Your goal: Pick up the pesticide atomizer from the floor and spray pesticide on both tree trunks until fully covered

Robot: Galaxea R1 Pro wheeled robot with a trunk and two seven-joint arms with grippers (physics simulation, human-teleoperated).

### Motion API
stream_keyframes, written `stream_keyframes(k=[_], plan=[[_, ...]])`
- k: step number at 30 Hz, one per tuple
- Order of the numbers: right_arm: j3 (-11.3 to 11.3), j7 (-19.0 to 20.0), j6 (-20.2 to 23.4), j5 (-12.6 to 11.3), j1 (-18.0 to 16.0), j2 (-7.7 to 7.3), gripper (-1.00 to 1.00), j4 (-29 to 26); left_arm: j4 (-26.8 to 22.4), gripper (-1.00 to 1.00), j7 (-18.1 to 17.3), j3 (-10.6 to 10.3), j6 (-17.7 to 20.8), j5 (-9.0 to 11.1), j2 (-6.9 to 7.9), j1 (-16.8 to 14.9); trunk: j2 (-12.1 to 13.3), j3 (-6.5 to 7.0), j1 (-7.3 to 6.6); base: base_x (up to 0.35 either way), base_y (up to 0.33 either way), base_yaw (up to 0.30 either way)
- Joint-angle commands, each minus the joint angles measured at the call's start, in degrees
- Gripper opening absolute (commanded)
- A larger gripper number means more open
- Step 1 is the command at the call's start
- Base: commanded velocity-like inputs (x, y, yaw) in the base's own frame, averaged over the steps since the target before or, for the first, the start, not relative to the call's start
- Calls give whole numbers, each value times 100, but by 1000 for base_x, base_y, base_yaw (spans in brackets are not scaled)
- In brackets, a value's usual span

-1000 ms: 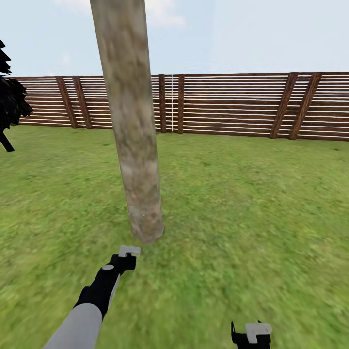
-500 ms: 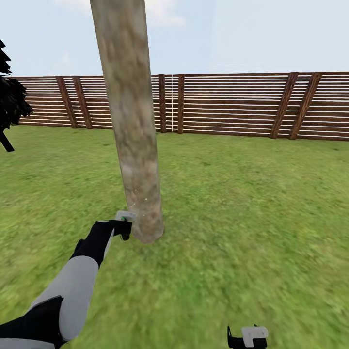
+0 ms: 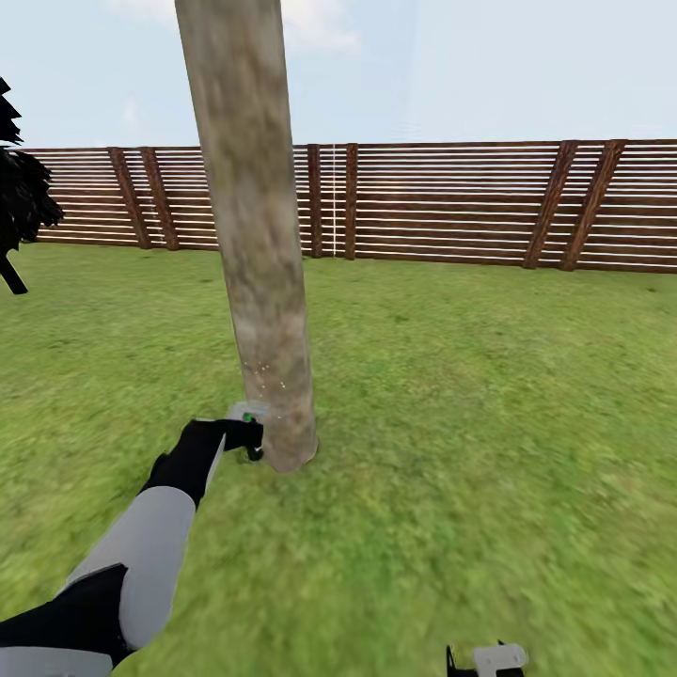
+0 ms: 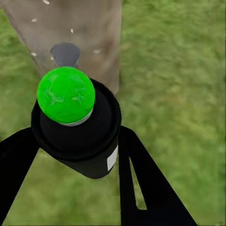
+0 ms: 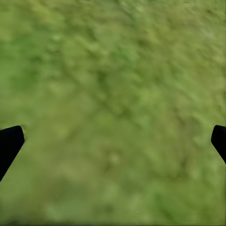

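A lawn [image 3: 489, 423] ringed by a slat fence [image 3: 451, 202] fills the head view, with the trunk [image 3: 259, 282] rising left of centre. At its foot the left gripper [image 3: 246, 434] is clamped on the atomizer [image 4: 77, 127]. The nozzle is best kept aimed squarely at the bark and swept upward (pale flecks already mark it). The green cap [image 4: 66, 94] is resolved from the left wrist; the right gripper [image 5: 113, 141], spread wide, is seen over grass.

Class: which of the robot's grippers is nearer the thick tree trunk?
Left. The left gripper is beside the tree trunk base; the right gripper hangs over grass, well away.
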Motion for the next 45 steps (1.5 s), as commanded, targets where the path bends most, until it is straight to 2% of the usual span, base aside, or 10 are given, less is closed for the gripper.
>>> stream_keyframes(k=[1, 8, 12, 15, 17, 21, 23, 27, 32, 45], plan=[[201, -42, -2, 41, -1, 26, 100, 8, -13, -100, -56, 36, 34, -121, -63, -65, -2, -6, -1, 0, 0, 0], [420, -41, -26, -366, 5, 51, 100, 12, 3, -100, -185, 28, 156, -110, 435, -97, -2, -6, -1, 0, 0, 0], [2110, -44, -155, -2644, 8, 49, 100, 12, 18, -100, -262, 27, 158, -120, 88, -112, -2, -6, -1, 0, 0, 0], [2473, -44, -156, -3502, 9, 52, 100, 12, -2, -100, -271, -33, 166, -113, -24, -154, -2, -6, -1, 0, 0, 0], [2508, -44, -123, -3586, 9, 43, 100, 14, -3, -100, -282, -35, 166, -102, 165, -155, -2, -6, -1, 0, 0, 0], [2518, -43, -107, -3607, 15, 43, 100, 12, 24, -100, -696, -7, 161, -93, 969, -135, -2, -6, -1, 0, 0, 0], [2518, -41, -106, -3607, 17, 45, 100, 15, 14, -100, -834, -18, 153, -99, 951, -121, -2, -6, -1, 0, 0, 0], [2510, -44, -124, -3605, 17, 50, 100, -48, -4, -100, -848, -17, 178, -122, 414, -86, -2, -6, -1, 0, 0, 0], [2522, -30, -132, -3414, 17, -13, 100, -285, -176, -100, -646, 147, 168, -126, 831, -51, -2, -6, -1, 70, -103, 0], [2520, -30, -124, -3397, 16, -53, 100, -252, -145, -100, -390, 137, 166, -100, 744, -48, -2, -6, -1, 72, -261, 0]])
